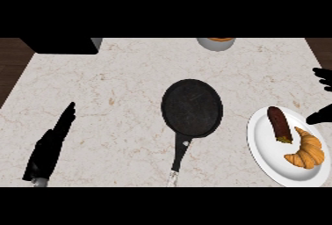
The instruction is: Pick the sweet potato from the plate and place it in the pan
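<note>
the sweet potato [279, 125] lies on the plate [258, 147] beside a croissant [307, 150], not yet picked. the right hand [322, 77] is near it, fingers apart and empty (only partly in view). next it must close on the potato and carry it to the pan [191, 107]. the left hand [52, 143] rests, fingers straight.

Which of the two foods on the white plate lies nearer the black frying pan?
The dark reddish-brown, elongated sweet potato; the curved golden croissant lies beyond it, farther from the black frying pan.
</note>
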You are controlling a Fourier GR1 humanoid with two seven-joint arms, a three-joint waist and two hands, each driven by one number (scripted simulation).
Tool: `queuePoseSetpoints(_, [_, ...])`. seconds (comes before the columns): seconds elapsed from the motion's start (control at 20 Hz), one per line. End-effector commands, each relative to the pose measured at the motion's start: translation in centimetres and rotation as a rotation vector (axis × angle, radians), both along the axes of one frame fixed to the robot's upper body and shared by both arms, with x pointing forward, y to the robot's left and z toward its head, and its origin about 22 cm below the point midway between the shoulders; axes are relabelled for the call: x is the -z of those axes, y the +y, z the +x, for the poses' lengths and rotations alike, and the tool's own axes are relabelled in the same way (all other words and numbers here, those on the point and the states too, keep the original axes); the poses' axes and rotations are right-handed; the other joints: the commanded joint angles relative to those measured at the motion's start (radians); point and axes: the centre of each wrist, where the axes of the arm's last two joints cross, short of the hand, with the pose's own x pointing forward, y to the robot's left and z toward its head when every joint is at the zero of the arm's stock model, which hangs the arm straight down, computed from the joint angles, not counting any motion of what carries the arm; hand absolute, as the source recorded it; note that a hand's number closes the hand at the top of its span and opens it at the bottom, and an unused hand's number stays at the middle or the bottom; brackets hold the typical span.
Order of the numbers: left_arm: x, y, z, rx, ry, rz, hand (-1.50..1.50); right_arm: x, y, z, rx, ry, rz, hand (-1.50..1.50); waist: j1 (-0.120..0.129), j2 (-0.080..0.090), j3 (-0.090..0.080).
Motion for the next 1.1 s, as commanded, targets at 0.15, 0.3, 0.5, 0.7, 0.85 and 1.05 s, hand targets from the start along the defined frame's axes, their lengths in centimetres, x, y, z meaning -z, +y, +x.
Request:
queuePoseSetpoints(0.15, [-0.7, 1.0, -1.1, -0.011, -0.003, 0.014, 0.00, 0.6, 2.7, 0.6, -0.113, 0.198, -0.098, -1.50, -0.007, -0.004, 0.000])
queuePoseSetpoints(0.3, [-0.1, 1.5, -0.2, -0.014, -0.006, 0.013, 0.00, 0.4, 4.1, 2.4, -0.116, 0.247, -0.122, -1.50, -0.004, 0.000, 0.000])
queuePoseSetpoints(0.5, [-1.0, -0.7, -0.7, -0.005, 0.000, 0.002, 0.00, -0.6, 3.8, 3.5, -0.113, 0.262, -0.118, -1.50, -0.004, -0.001, 0.000])
queuePoseSetpoints(0.7, [-0.3, 1.7, 0.4, -0.015, 0.002, -0.001, 0.00, 2.2, 4.4, 2.4, -0.136, 0.274, -0.109, -1.50, -0.012, -0.001, 0.000])
queuePoseSetpoints(0.85, [-0.2, -1.1, 1.3, 0.000, 0.012, 0.001, 0.00, 3.8, 5.3, 2.6, -0.132, 0.321, -0.169, -1.50, -0.011, -0.001, 0.000])
queuePoseSetpoints(1.05, [1.3, -0.2, -0.5, -0.013, 0.011, 0.007, 0.00, 3.6, 7.4, 2.7, -0.131, 0.375, -0.175, -1.50, -0.014, -0.003, 0.000])
